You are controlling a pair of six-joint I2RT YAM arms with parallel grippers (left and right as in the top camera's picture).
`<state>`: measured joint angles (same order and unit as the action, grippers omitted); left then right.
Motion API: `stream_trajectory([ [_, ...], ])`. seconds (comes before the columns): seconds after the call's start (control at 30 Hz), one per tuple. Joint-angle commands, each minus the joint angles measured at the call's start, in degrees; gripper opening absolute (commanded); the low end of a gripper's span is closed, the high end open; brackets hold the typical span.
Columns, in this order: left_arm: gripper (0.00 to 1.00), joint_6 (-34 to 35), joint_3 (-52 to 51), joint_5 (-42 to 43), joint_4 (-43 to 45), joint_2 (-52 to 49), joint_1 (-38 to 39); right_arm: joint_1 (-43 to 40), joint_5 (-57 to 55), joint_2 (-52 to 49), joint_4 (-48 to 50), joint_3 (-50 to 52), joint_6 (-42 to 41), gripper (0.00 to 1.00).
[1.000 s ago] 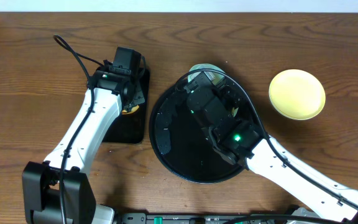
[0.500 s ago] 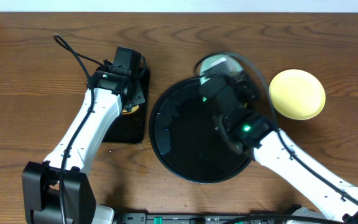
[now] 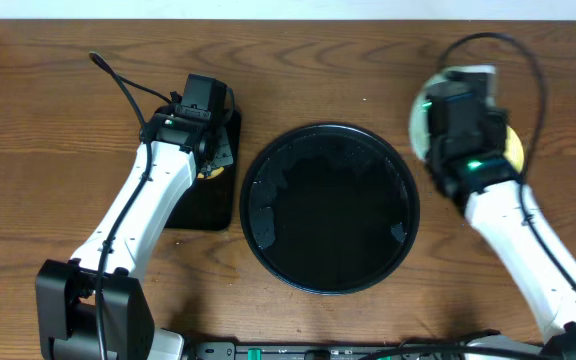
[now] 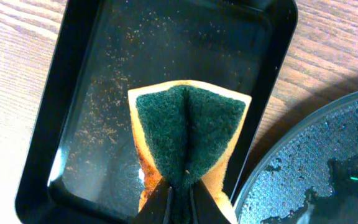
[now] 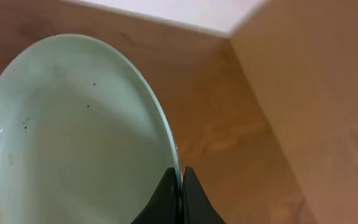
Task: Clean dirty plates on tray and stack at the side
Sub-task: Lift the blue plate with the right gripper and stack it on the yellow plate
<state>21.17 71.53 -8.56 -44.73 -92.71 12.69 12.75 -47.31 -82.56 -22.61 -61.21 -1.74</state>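
Note:
My right gripper (image 5: 180,179) is shut on the rim of a pale blue plate (image 5: 73,137), which has a few small brown specks. In the overhead view it (image 3: 456,105) holds this plate (image 3: 420,120) to the right of the round black tray (image 3: 330,208), over the pale yellow plate (image 3: 514,150), which is mostly hidden by the arm. The round tray is wet and holds no plate. My left gripper (image 4: 179,194) is shut on a folded green and yellow sponge (image 4: 188,124). No second blue plate shows.
The sponge hangs over a small rectangular black tray (image 4: 73,93) left of the round tray's rim (image 4: 316,168); in the overhead view that small tray (image 3: 200,205) lies under my left arm. A cable loops above each arm.
My right gripper has carried the blue plate from the round tray's far rim rightward, off the tray, to above the yellow plate. The left arm has not moved.

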Motion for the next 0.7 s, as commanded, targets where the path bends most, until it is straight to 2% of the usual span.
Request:
stream_trajectory([
  [0.0, 0.08, -0.8, -0.1, -1.0, 0.0, -0.6, -0.2, -6.7, 6.7, 0.8, -1.6, 0.0, -6.5, 0.01],
  [0.23, 0.08, -0.8, 0.0, -1.0, 0.0, -0.6, -0.2, -17.4, 17.3, -2.4, -2.8, 0.2, -9.0, 0.01],
  [0.5, 0.08, -0.8, -0.1, -1.0, -0.1, -0.6, -0.2, -21.3, 19.3, -8.4, -1.4, 0.2, -12.6, 0.01],
  [0.53, 0.07, -0.8, -0.1, -1.0, -0.2, -0.6, -0.2, -21.4, 19.5, -8.8, -1.0, 0.2, -12.6, 0.05],
  [0.57, 0.08, -0.8, -0.1, -1.0, -0.2, -0.6, -0.2, -21.4, 19.8, -9.0, -0.7, 0.2, -12.6, 0.16],
  [0.6, 0.08, -0.8, -0.1, -1.0, -0.2, -0.6, -0.2, -21.3, 21.1, -9.0, -0.7, 0.2, -12.6, 0.37],
  [0.63, 0.08, -0.8, 0.0, -1.0, -0.2, -0.6, -0.2, -21.3, 22.9, -9.0, -0.8, 0.2, -12.6, 0.45],
  [0.67, 0.07, -0.8, -0.1, -1.0, -0.2, -0.6, -0.2, -21.3, 25.2, -8.8, -1.2, 0.2, -12.5, 0.49],
])
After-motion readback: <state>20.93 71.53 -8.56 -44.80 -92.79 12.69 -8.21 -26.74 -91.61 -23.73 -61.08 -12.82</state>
